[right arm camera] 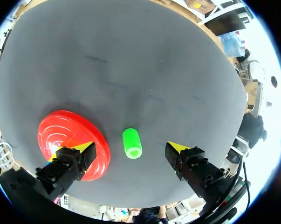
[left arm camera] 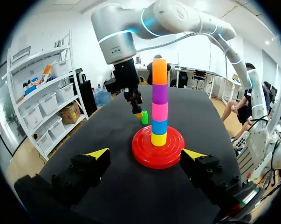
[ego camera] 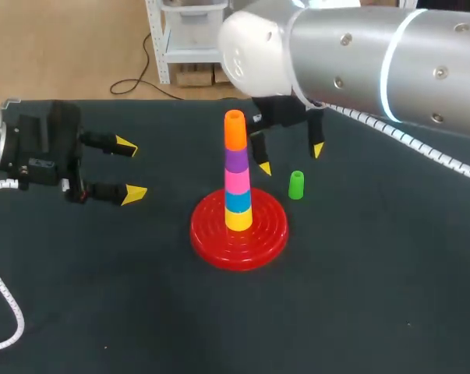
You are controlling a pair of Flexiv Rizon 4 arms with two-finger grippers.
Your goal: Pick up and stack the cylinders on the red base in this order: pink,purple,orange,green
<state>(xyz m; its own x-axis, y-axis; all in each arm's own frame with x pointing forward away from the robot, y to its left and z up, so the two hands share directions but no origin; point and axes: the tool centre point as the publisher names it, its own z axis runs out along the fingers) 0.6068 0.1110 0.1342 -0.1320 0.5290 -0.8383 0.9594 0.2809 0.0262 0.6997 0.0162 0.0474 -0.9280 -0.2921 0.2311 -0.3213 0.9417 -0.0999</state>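
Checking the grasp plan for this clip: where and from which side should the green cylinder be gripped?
Grip the green cylinder across its round side wall, near the top, coming straight down. It stands upright on the table, apart from the red base, and the open right pincer hangs above it.
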